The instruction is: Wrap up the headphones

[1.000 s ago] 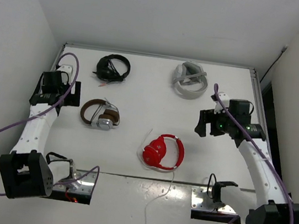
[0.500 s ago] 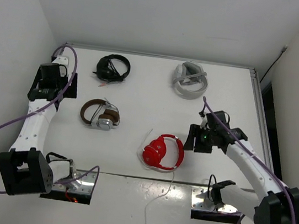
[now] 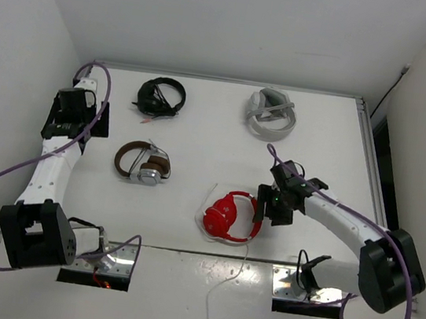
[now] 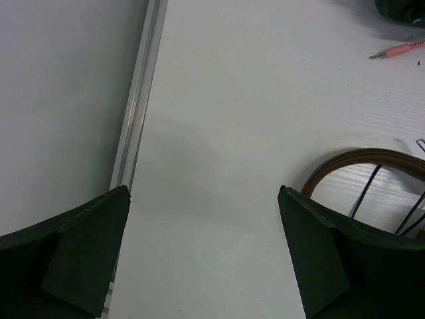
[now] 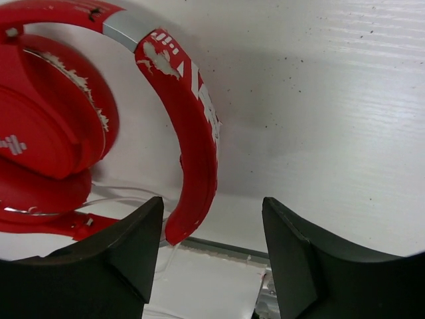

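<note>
The red headphones (image 3: 232, 216) lie flat near the table's front middle. Their thin white cable (image 3: 220, 291) trails over the front edge. My right gripper (image 3: 267, 207) is at the right side of the headband, low over the table. In the right wrist view the headband (image 5: 192, 133) curves down between the fingers, and its lower end sits close to the left finger (image 5: 126, 259). A wide gap separates it from the right finger, so my right gripper (image 5: 212, 249) is open and grips nothing. My left gripper (image 3: 75, 123) stands open at the far left, with nothing between its fingers (image 4: 86, 252).
Brown-and-silver headphones (image 3: 143, 162) lie left of centre, and their band (image 4: 372, 159) shows in the left wrist view. Black headphones (image 3: 161, 97) and grey-white headphones (image 3: 270, 114) sit at the back. A metal rail (image 4: 136, 113) edges the table's left side. A pink plug (image 4: 398, 50) lies near the black set.
My right arm swung forward and left from the table's right side to the red headband, and its jaws narrowed. The left arm drew slightly back and left.
</note>
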Robot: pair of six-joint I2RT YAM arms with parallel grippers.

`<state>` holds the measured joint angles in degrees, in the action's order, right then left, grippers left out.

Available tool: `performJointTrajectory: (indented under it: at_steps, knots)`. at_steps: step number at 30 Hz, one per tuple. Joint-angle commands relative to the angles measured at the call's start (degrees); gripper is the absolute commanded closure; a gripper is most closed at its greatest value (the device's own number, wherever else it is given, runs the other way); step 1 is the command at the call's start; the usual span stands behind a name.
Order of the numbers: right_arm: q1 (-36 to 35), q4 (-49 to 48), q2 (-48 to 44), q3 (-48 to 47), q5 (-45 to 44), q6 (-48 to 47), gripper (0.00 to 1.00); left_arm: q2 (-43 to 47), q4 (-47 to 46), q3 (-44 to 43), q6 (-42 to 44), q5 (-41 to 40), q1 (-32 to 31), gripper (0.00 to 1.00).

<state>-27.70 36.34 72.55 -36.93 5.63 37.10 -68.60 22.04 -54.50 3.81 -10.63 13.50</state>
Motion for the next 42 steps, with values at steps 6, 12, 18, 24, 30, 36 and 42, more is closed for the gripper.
performJointTrajectory:
  at_steps: [6, 12, 18, 24, 30, 36, 42]
  knots:
    - [-2.27, -2.32, 3.91, -1.31, -5.01, 1.22, 0.36, -0.13, -5.16, 1.23, 0.49, -1.23, 2.49, 0.00]
    - [-3.75, -4.08, 5.84, -1.83, -7.03, 2.44, 0.36, -0.13, -6.22, 3.25, 0.49, -0.71, 3.20, 0.00]
    - [-4.29, -5.13, 8.30, -1.83, -8.97, 3.50, 0.36, -0.13, -6.75, 3.88, 0.49, -0.70, 4.35, 0.00]
    - [-5.43, -7.25, 10.23, -1.83, -9.50, 4.65, 0.56, -0.13, -7.28, 4.40, 0.49, -0.18, 4.96, 0.00]
    - [-4.82, -9.96, 10.77, -1.83, -10.02, 4.03, 0.62, -0.13, -7.28, 4.93, 0.49, 0.34, 4.96, 0.00]
    - [-4.82, -11.11, 10.24, -0.78, -8.79, 4.03, 0.59, -0.13, -7.28, 5.46, 0.49, 0.35, 4.96, 0.00]
    - [-6.57, -11.64, 9.71, 0.28, -7.47, 4.03, 0.57, -0.66, -7.28, 5.46, 0.49, 0.35, 4.96, 0.00]
